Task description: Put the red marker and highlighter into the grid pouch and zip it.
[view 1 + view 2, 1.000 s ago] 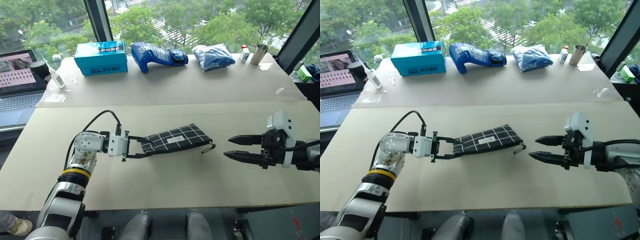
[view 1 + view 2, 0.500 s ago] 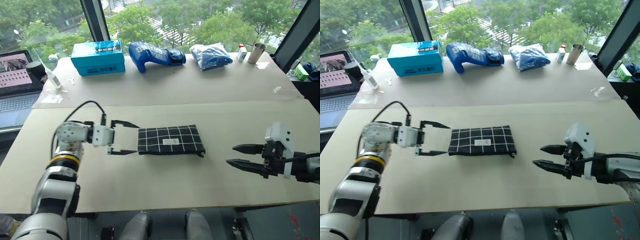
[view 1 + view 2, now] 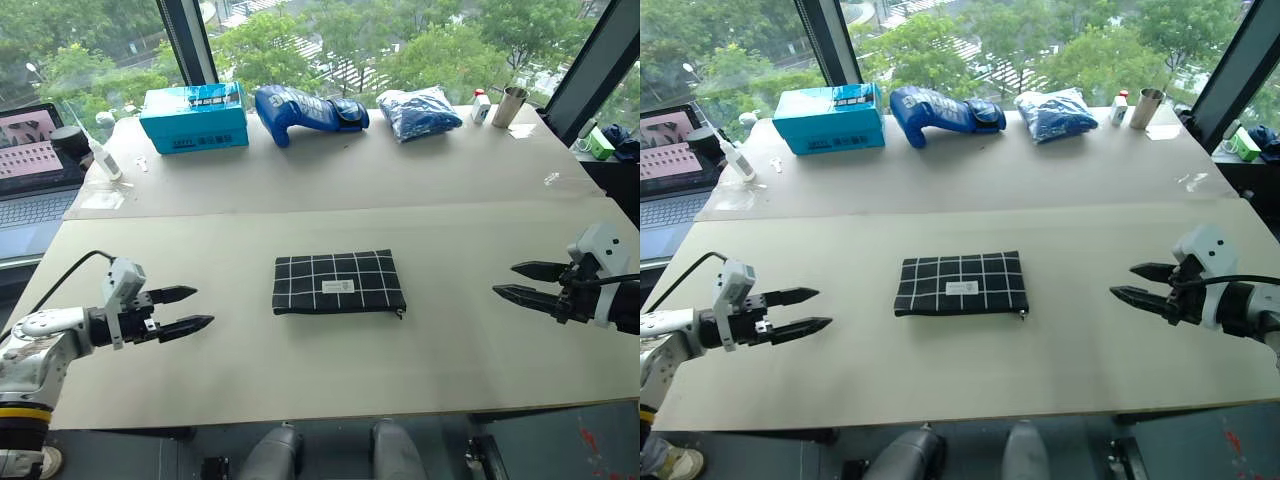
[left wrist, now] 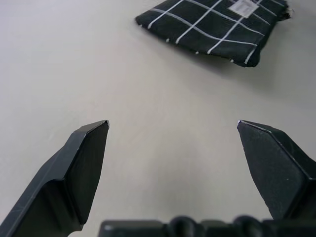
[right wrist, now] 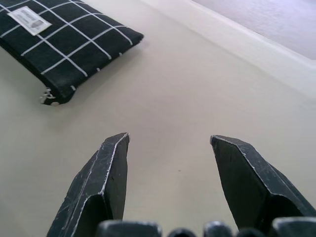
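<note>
Nearest the robot, the left gripper (image 3: pixel 190 309) hovers over the left part of the beige table (image 3: pixel 330 370), its two black fingers (image 4: pixel 81 163) spread wide with nothing between them; they point toward the middle of the table. On the opposite side, the right gripper (image 3: pixel 518 280) sits above the table's right part, fingers (image 5: pixel 106 182) parted and empty, aimed inward as well. Neither touches anything.

Between the two, well apart from both, the grid pouch (image 3: pixel 338 283) lies flat on the table, its white label (image 3: pixel 337 287) facing up and its zipper pull (image 5: pixel 47 96) at the end toward the right gripper.

Farther back, along the window side, stand a teal box (image 3: pixel 195 116), a blue glove (image 3: pixel 308 107), a blue bag (image 3: pixel 424 110) and a metal cup (image 3: pixel 512 106). A laptop (image 3: pixel 30 165) sits off the far left edge of the table.
</note>
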Robot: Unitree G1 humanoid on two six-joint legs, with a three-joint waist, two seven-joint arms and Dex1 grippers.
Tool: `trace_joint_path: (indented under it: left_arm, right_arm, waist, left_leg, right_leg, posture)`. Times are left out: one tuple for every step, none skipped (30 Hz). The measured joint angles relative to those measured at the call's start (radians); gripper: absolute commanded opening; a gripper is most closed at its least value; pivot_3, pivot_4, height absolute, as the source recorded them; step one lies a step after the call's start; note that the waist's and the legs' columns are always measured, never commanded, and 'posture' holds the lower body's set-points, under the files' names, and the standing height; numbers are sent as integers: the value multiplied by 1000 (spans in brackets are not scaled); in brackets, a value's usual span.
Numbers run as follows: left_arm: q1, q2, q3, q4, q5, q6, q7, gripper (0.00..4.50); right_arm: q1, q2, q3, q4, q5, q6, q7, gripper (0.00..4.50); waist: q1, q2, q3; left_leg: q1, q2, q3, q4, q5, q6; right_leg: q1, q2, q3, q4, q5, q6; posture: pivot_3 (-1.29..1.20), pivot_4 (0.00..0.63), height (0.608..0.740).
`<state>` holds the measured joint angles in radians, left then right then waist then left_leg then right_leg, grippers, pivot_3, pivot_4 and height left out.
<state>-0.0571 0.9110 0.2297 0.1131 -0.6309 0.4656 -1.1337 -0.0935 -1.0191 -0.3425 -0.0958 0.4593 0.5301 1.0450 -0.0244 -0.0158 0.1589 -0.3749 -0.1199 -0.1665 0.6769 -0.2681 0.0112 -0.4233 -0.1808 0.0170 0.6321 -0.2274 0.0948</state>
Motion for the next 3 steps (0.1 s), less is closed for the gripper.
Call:
trace_joint_path:
  left_arm:
    - [21,-10,26,-23,-10,28,28,4491]
    - [29,-20,40,-35,-18,40,44,4491]
    - [38,-41,65,-58,-28,60,75,4491]
  right_arm:
    - [-9,6,12,10,-7,-7,-1,2951]
    - [-12,11,16,15,-9,-13,-1,2951]
    - [-18,18,26,30,-15,-22,-2,2951]
  waist:
    - [2,0,0]
    - [4,0,0]
    - [7,0,0]
  left_leg:
    - [0,0,0,0,0,0]
    - [0,1,1,0,0,-1]
    - [0,1,1,0,-1,-1]
  right_leg:
    - [0,0,0,0,0,0]
    - [0,0,0,-1,0,-1]
    - [0,0,0,-1,1,-1]
  posture:
    - [0,150,740]
    - [0,150,740]
    - [0,150,740]
